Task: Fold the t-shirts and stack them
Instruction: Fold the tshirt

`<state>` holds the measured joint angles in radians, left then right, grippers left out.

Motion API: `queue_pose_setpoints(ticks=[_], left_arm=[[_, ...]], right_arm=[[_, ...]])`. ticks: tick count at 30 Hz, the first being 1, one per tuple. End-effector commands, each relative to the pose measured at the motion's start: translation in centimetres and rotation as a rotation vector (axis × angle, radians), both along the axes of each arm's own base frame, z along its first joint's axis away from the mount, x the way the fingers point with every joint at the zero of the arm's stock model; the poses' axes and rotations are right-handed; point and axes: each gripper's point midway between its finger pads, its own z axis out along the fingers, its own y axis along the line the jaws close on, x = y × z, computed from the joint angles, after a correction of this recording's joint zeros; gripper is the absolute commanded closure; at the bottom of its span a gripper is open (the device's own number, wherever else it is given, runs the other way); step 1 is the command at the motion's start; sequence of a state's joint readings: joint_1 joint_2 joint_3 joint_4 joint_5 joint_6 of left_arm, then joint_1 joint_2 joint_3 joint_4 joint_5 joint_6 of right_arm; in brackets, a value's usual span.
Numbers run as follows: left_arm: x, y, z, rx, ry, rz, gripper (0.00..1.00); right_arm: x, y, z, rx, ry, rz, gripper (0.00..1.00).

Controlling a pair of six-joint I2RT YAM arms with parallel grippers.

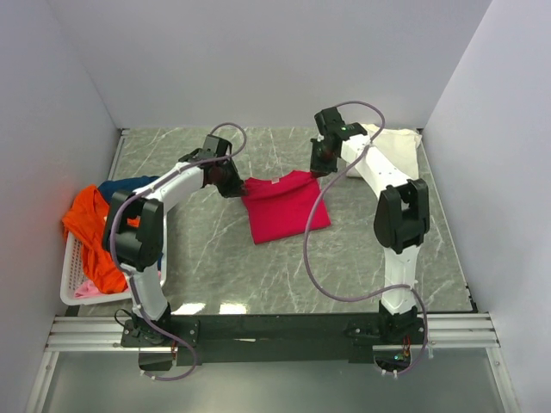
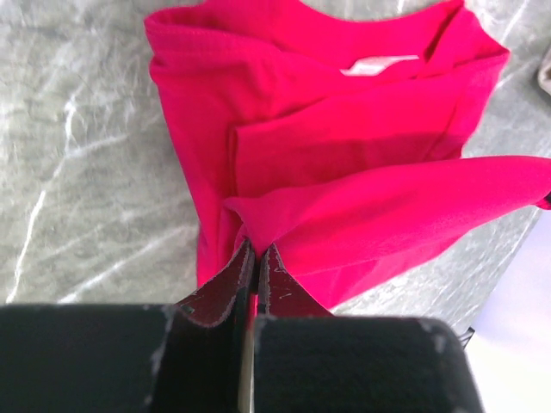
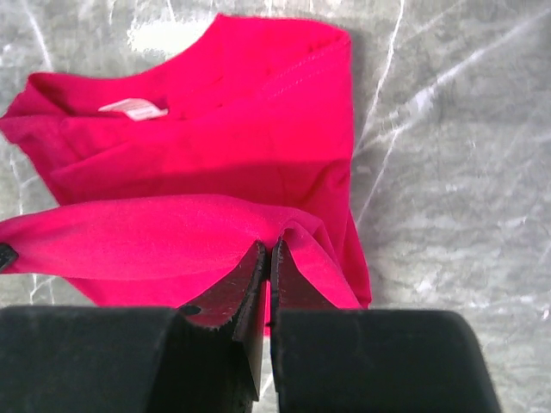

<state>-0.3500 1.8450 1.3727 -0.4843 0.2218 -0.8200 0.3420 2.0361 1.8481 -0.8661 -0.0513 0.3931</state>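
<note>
Crimson-pink t-shirt (image 1: 284, 209): light, limp cotton that drapes and creases freely, so likely best taken by pinching the hem at its two corners. Left gripper (image 2: 256, 251) is pressed together on one corner of the fabric, and right gripper (image 3: 269, 251) pinches the opposite corner. The held edge spans between both tips. The rest lies half-folded on the table (image 1: 215, 267), just ahead of and below the fingers.

I log the centre t-shirt (image 1: 280, 206) mid-table (image 1: 215, 258), with the left gripper (image 1: 231, 182) at its far-left corner and the right gripper (image 1: 320, 163) at its far-right. The basket (image 1: 71, 288) holding heaped t-shirts (image 1: 90, 228) sits left; the far t-shirt (image 1: 392, 146) lies back-right.
</note>
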Motion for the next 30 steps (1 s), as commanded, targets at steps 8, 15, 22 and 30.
queue_pose_setpoints(ticks=[8, 15, 22, 30], left_arm=[[4.8, 2.9, 0.3, 0.067, -0.042, 0.128, 0.53], [6.4, 3.7, 3.6, 0.083, -0.136, 0.160, 0.31], [3.1, 2.3, 2.2, 0.026, -0.112, 0.105, 0.33], [-0.6, 0.4, 0.0, 0.011, -0.067, 0.044, 0.33]], right_arm=[[4.4, 2.3, 0.1, 0.100, -0.037, 0.082, 0.52], [5.9, 3.5, 4.5, 0.178, -0.147, 0.130, 0.42], [2.2, 1.3, 2.1, 0.172, -0.099, 0.136, 0.41], [-1.9, -0.5, 0.4, 0.256, -0.076, 0.200, 0.38]])
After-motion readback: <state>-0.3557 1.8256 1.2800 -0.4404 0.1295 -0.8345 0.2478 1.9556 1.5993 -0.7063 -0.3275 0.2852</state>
